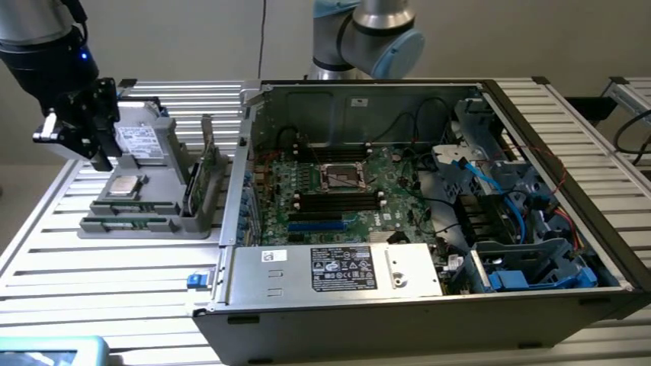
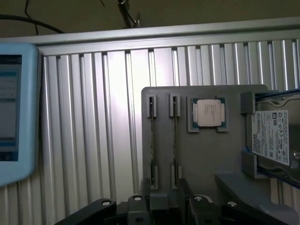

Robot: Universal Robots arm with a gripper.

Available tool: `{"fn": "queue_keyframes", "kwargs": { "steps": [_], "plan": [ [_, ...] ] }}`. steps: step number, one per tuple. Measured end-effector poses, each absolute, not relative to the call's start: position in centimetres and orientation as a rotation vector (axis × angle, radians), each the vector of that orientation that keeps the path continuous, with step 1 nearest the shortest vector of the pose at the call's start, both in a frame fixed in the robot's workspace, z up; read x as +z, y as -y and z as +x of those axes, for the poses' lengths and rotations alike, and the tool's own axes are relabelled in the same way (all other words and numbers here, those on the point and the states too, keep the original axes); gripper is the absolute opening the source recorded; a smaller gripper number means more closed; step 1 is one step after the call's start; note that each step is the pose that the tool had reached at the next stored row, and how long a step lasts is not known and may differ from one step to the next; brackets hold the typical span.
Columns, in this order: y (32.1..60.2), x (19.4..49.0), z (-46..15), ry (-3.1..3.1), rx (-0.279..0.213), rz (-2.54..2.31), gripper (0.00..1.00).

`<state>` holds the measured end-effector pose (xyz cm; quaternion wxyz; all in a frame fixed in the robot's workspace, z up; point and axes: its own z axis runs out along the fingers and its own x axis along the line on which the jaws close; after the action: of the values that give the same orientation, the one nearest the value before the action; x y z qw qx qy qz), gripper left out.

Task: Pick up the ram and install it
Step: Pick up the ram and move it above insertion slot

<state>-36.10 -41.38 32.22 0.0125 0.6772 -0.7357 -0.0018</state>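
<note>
Fingers (image 2: pixel 184 191) apart near ram (image 2: pixel 174 136) in grey holder (image 2: pixel 206 159).

The arm (image 1: pixel 361 34) is built of smooth silver-grey tubes joined by rounded housings, and one joint carries a pale blue cap (image 1: pixel 402 47). Nearer the wrist, a silver-grey link (image 1: pixel 30 19) gives way to a black section (image 1: pixel 46 72) with a small blue light (image 1: pixel 81 53) glowing on its side. A thin black cable (image 1: pixel 75 9) runs along it. The end effector (image 1: pixel 100 156) is matt black and blocky, with a bright silver fitting (image 1: pixel 46 128) on one flank. In the wrist view the end effector (image 2: pixel 164 194) shows black linkage bars studded with round silver screw heads (image 2: pixel 107 203).
</note>
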Motion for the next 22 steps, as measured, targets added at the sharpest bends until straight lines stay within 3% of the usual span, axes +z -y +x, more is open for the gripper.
{"fn": "queue_keyframes", "kwargs": {
  "steps": [1,22],
  "plan": [
    [41.4,32.1,-36.4,2.295,-0.003,2.112,0.36],
    [41.4,28.3,-36.5,2.298,0.003,2.115,0.36]
  ]
}}
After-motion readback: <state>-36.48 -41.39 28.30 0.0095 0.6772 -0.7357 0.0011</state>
